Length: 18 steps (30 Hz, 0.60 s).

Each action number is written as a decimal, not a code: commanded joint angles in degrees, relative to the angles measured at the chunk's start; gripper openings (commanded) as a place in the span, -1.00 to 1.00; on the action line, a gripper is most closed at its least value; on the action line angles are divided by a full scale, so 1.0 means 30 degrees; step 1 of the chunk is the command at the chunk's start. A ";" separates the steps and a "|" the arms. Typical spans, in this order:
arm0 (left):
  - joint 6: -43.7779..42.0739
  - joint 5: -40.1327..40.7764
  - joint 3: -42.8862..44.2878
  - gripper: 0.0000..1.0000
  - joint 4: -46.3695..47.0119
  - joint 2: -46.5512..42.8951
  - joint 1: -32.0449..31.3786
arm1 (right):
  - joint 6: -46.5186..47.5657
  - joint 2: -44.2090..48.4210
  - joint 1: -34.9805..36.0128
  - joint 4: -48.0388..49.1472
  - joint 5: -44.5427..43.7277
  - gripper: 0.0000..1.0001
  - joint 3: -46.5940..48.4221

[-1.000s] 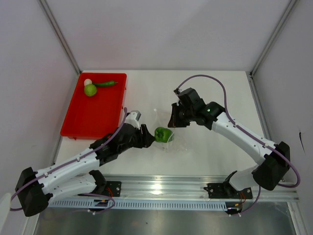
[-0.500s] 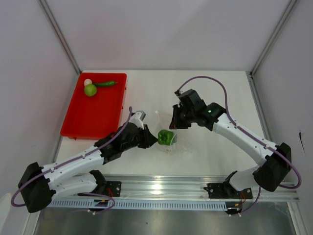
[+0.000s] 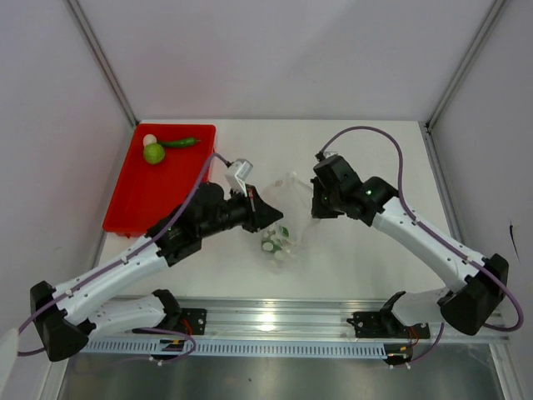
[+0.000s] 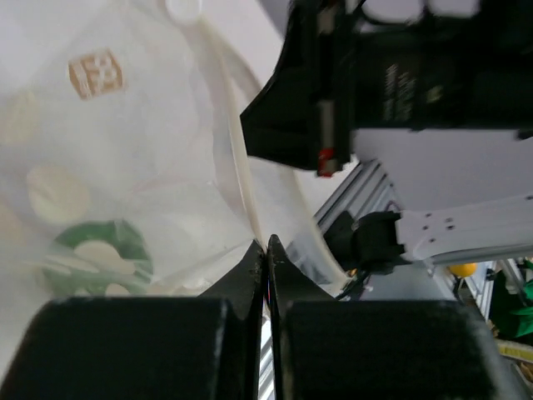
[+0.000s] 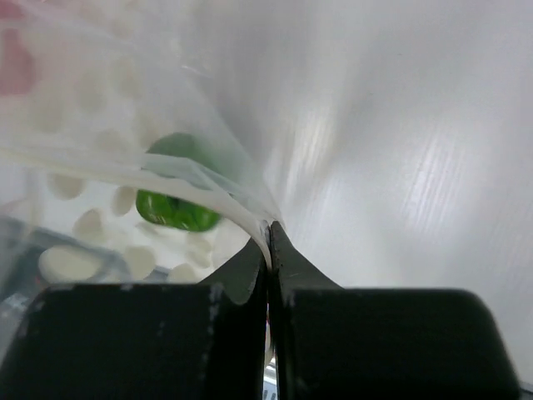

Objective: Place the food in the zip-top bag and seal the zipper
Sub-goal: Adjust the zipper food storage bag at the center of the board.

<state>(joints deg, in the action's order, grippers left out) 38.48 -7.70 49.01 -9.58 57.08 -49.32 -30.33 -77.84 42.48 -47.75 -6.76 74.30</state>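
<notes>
The clear zip-top bag (image 3: 291,227) hangs between my two grippers above the table. My left gripper (image 3: 273,213) is shut on its mouth edge, and in the left wrist view the gripper (image 4: 266,243) pinches the zipper strip (image 4: 236,158). On the opposite edge my right gripper (image 3: 316,206) is shut, and in the right wrist view it (image 5: 271,242) clamps the strip (image 5: 208,198). A green pepper piece (image 5: 173,207) lies inside the bag, dimly seen through the plastic (image 4: 96,250). The lime-green ball (image 3: 153,153), small white ball (image 3: 149,139) and a dark green stemmed pepper (image 3: 181,142) lie on the red tray.
The red tray (image 3: 158,196) sits at the table's left, just behind my left arm. Grey walls enclose the table on three sides. A metal rail (image 3: 275,321) with both arm bases runs along the near edge.
My left gripper released the green pepper piece into the bag, moved up and shut on the bag's edge. The right gripper shifted right, and the bag now hangs stretched between both.
</notes>
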 commanded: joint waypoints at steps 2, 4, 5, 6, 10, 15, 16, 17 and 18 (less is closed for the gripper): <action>-0.0785 -0.1386 0.3224 -0.99 -0.0086 0.0484 0.0092 | 0.0587 0.1776 -0.0068 -0.1164 -0.2081 -1.00 0.1333; -0.0785 -0.1707 0.3698 -0.99 0.0001 0.0631 0.0092 | 0.0704 0.2508 0.0048 -0.1311 -0.2139 -1.00 0.1628; -0.0785 -0.1796 0.3846 -0.99 0.0030 0.0748 0.0092 | 0.0763 0.2800 0.0049 -0.1311 -0.2169 -1.00 0.1803; -0.0785 -0.1855 0.3847 -0.99 0.0089 0.1010 0.0092 | 0.0821 0.3383 0.0049 -0.1195 -0.2198 -1.00 0.1805; -0.0610 -0.2002 0.3526 -0.99 -0.0380 0.1978 0.0092 | 0.1085 0.4355 -0.0213 -0.0989 -0.2432 -1.00 0.1425; 0.0002 -0.2558 0.2152 -0.99 -0.0145 0.3265 0.0413 | 0.1115 0.4182 -0.0507 -0.1136 -0.2403 -1.00 0.0664; 0.0122 -0.2588 0.2032 -0.99 0.0029 0.3413 0.0502 | 0.1144 0.4151 -0.0507 -0.1135 -0.2374 -1.00 0.0575; 0.0210 -0.2820 0.1770 -0.99 0.0205 0.3560 0.0561 | 0.1144 0.4093 -0.0507 -0.1106 -0.2345 -1.00 0.0487; 0.0327 -0.2996 0.1680 -0.99 0.0380 0.3706 0.0648 | 0.1115 0.4034 -0.0507 -0.1077 -0.2345 -1.00 0.0399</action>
<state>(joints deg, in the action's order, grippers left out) 38.02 -14.11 55.18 -9.76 67.42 -48.36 -27.73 -65.06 41.06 -50.87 -12.67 76.31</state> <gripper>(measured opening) 0.005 0.003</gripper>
